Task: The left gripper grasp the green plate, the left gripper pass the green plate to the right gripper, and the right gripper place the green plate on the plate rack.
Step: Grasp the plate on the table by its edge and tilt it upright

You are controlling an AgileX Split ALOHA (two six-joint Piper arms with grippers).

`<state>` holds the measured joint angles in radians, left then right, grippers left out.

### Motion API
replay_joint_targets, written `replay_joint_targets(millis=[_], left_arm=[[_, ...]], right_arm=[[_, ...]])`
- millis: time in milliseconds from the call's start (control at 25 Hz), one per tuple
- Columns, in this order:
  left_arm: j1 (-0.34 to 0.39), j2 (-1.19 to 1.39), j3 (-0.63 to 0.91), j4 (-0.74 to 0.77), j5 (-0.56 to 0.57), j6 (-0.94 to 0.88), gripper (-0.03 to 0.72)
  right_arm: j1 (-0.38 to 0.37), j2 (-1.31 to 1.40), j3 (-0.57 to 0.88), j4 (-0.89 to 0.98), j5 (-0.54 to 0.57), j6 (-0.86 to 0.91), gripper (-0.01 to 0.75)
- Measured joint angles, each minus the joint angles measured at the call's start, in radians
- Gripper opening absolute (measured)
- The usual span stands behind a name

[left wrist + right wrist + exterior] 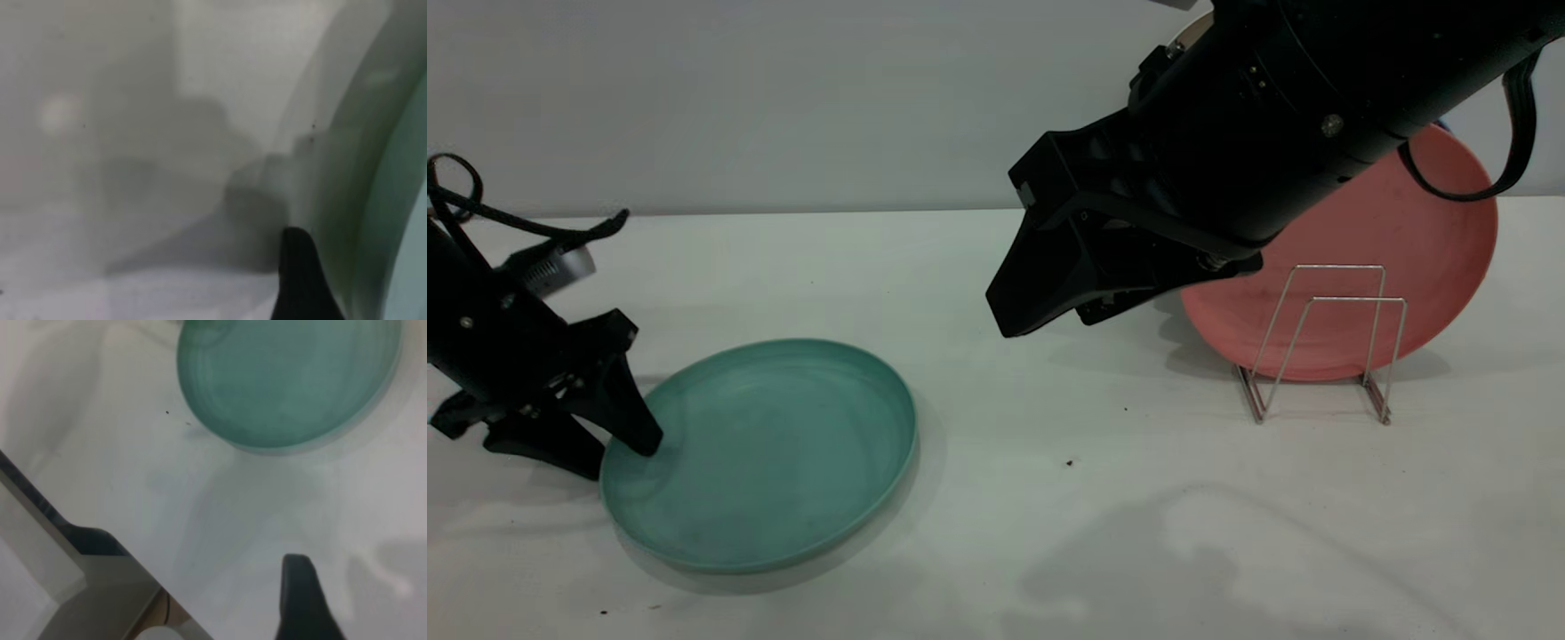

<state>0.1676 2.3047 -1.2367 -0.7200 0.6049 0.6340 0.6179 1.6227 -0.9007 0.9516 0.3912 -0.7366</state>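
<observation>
Step one, the grasp: left gripper (618, 453) straddling green plate's (760, 453) near-left rim, fingers spread, not yet closed. Plate flat on desk (1049, 516). Next: pinch rim, lift toward right gripper (1040, 311), fingers part open, hovering beside plate rack (1320, 342).

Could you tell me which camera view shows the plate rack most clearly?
The exterior view: the plate rack stands whole on the table, its wire loops in front of a pink plate. Neither the left wrist view nor the right wrist view shows it.
</observation>
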Motion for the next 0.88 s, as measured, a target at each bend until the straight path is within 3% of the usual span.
replay_joint_targets(millis=[240,760,880], left_arm=[[0.000,0.013,-0.005,-0.034,0.000,0.026,0.432],[0.000,0.014,-0.006,-0.039,0.005,0.027,0.047],[0.000,0.014,-0.006,-0.039,0.008,0.027,0.015]], right_arm=[[0.000,0.000,0.000,0.000,-0.003,0.000,0.469],[0.000,0.000,0.000,0.000,-0.011,0.000,0.469],[0.000,0.000,0.000,0.000,-0.002,0.001,0.469]])
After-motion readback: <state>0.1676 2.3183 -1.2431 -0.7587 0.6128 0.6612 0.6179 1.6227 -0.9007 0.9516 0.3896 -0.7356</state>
